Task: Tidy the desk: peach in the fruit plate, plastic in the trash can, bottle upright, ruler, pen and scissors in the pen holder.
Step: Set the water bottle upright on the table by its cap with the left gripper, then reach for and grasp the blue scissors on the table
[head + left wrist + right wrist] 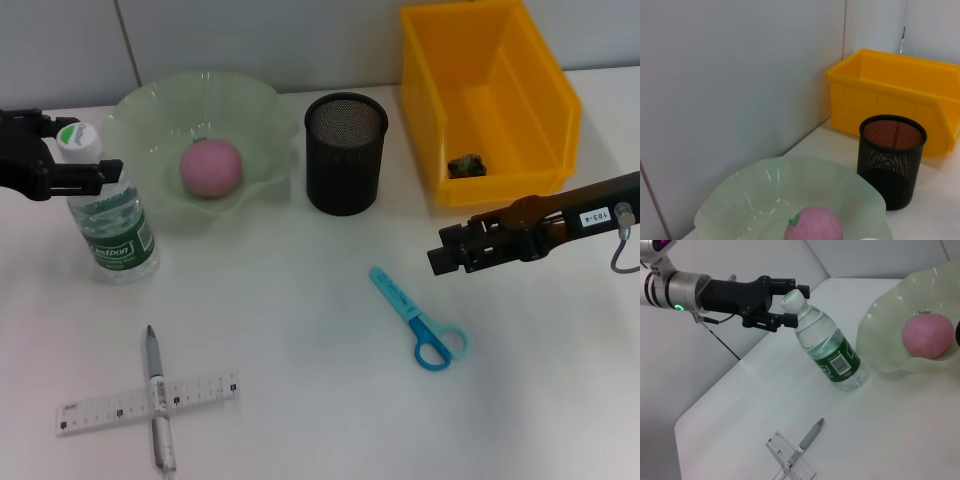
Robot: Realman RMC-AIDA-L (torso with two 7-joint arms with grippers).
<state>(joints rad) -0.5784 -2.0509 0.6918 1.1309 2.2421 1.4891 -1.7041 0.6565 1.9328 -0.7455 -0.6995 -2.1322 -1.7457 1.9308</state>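
The left gripper (82, 158) has its black fingers (782, 319) spread to either side of the neck of the bottle (108, 218), just under its white cap; whether the pads actually press the plastic cannot be told. The bottle stands upright on its base, clear with a green label, just beside the fruit plate (150, 115) on the side away from the pen holder (345, 153). The right gripper (455, 250) hovers over the table on the other side of the pen holder, below the trash can (487, 95), holding nothing; whether its fingers are parted or together cannot be told. The table (300, 400) is plain white and runs back to a pale grey panelled wall (740, 75). The fruit plate is a translucent green bowl with a wavy rim, and the pink peach (211, 167) with a small green stem sits inside it. The pen holder is a black mesh cup standing between the plate and the yellow bin that serves as trash can, in which a small dark crumpled piece of plastic (466, 165) lies. The blue scissors (420, 320) lie flat, closed, nearer the robot than the pen holder. Nearer the front on the bottle's side, the grey pen (158, 398) lies crossed over the clear ruler (148, 401).
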